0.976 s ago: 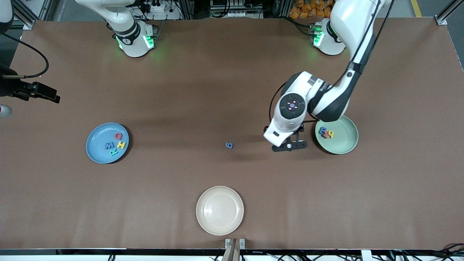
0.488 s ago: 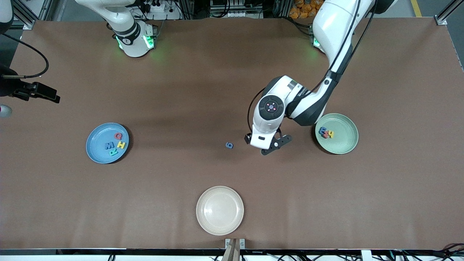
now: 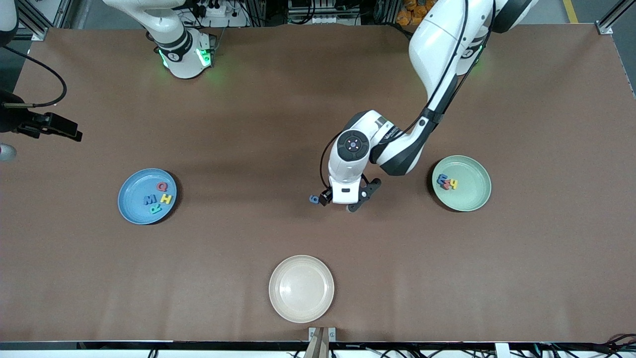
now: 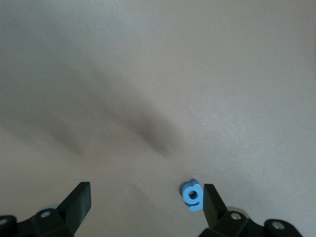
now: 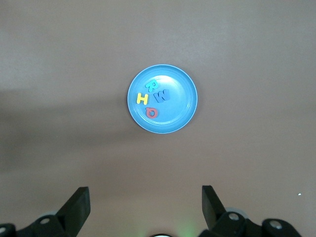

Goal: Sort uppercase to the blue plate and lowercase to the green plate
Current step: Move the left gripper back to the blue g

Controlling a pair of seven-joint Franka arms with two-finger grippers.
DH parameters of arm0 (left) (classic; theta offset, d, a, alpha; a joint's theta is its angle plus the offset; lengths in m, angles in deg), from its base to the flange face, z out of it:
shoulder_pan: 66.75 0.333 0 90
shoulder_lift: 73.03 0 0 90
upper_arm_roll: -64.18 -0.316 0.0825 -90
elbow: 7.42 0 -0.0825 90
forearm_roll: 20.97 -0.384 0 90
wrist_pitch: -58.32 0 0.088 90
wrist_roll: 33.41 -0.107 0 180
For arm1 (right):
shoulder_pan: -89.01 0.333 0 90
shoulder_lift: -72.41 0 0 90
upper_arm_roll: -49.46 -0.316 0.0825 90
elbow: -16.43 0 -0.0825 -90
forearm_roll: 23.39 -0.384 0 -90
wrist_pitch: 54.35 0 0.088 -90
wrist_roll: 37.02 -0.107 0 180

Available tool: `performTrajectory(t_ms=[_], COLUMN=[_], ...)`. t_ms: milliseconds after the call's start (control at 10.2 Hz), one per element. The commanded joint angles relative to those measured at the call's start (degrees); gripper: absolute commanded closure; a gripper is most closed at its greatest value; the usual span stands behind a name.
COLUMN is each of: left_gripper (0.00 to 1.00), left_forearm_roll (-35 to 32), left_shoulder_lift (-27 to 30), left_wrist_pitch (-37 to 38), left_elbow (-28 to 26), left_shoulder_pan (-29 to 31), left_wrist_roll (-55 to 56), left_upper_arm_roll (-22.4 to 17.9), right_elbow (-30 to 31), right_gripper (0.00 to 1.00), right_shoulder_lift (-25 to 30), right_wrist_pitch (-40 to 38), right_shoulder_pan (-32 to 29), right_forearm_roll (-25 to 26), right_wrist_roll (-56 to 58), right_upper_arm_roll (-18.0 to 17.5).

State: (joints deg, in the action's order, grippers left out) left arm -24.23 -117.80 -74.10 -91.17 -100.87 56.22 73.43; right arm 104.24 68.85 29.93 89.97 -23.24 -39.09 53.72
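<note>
The blue g (image 3: 314, 199) lies alone on the mat mid-table. My left gripper (image 3: 342, 201) is open and empty, low over the mat right beside it. In the left wrist view the blue g (image 4: 191, 195) lies between the open fingers, close to one finger (image 4: 213, 205), and nothing is gripped. The green plate (image 3: 472, 186) holds the other lowercase letters (image 3: 446, 182). The blue plate (image 3: 134, 199) holds Q (image 3: 162, 186), M (image 3: 149, 200), H (image 3: 166, 199) and R (image 3: 155, 209). My right gripper (image 5: 145, 207) is open and empty, high over the blue plate (image 5: 177, 103).
A beige plate (image 3: 301, 288) sits empty near the front edge of the table. My right gripper juts in at the right arm's end of the table.
My left gripper has swung from beside the green plate toward the right arm's end and now reaches the blue g. The right arm and the letters have not moved.
</note>
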Motion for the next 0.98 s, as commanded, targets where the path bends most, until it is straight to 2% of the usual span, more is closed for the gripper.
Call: performTrajectory(t_ms=[0, 195, 390, 878], left_gripper=[0.00, 0.00, 0.00, 0.00], left_forearm_roll=[0.71, 0.62, 0.70, 0.53], left_shoulder_lift=[-2.68, -5.57, -8.30, -9.19], left_wrist_pitch=[-3.36, -3.63, -3.98, -4.16], left_elbow=[2.36, 6.03, 8.68, 8.60], left_shoulder_pan=[-2.08, -3.22, -6.38, -8.06], left_wrist_roll=[3.62, 3.71, 3.71, 8.11], left_upper_arm_roll=[-0.98, -1.59, -4.66, -5.90], right_elbow=[0.78, 0.78, 0.78, 0.78], right_gripper=[0.00, 0.00, 0.00, 0.00], right_shoulder_lift=[1.02, 1.02, 1.02, 0.93], right_wrist_pitch=[-0.17, -0.17, -0.17, -0.17], right_shoulder_pan=[-0.43, -0.52, -0.52, -0.43], right_forearm_roll=[-0.41, -0.41, -0.41, -0.41], right_wrist_roll=[-0.57, -0.57, -0.57, -0.57], right_upper_arm_roll=[-0.39, -0.39, -0.39, -0.39])
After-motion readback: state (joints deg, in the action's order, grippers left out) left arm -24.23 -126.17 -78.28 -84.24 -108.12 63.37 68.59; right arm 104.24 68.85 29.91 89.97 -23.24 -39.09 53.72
